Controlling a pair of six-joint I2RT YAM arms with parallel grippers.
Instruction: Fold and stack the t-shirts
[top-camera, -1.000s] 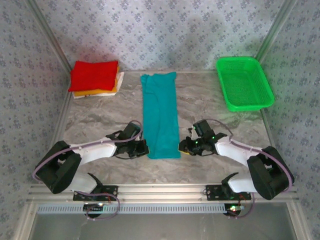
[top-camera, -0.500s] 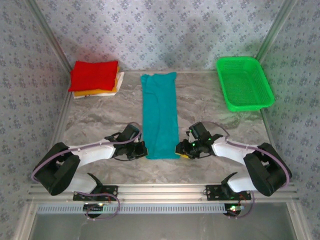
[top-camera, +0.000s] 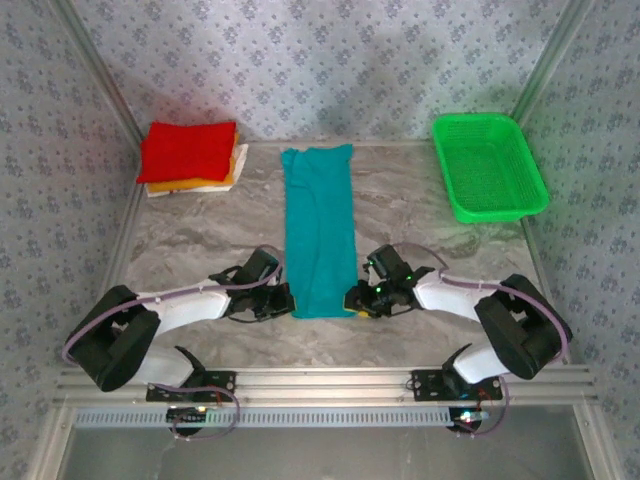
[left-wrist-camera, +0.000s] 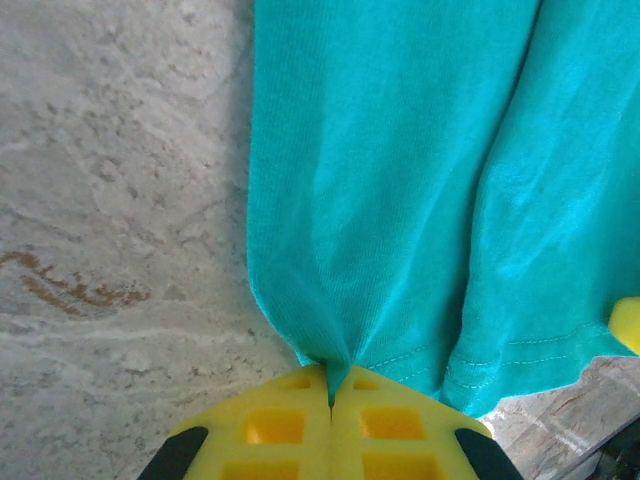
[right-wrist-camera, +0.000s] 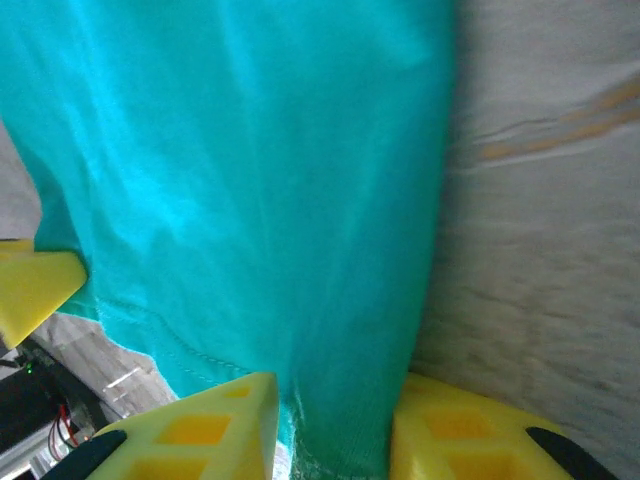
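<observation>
A teal t-shirt (top-camera: 320, 230) lies on the marble table as a long narrow strip running from near to far. My left gripper (top-camera: 287, 300) is at its near left corner, shut on a pinch of the teal cloth (left-wrist-camera: 400, 180) that puckers into the yellow fingertips (left-wrist-camera: 270, 420). My right gripper (top-camera: 352, 298) is at the near right corner. Its jaws stand apart with the shirt's edge (right-wrist-camera: 250, 180) between the fingers (right-wrist-camera: 215, 430). A red folded t-shirt (top-camera: 188, 150) tops a stack at the far left, over an orange-yellow one (top-camera: 228, 178) and a white one (top-camera: 241, 156).
A bright green mesh basket (top-camera: 490, 165) stands at the far right. Patterned walls with metal rails close in the table on three sides. Bare marble lies on either side of the teal strip.
My right gripper has slid left onto the shirt's near right corner, and the cloth now sits between its fingers. The left gripper has kept its pinch and barely moved.
</observation>
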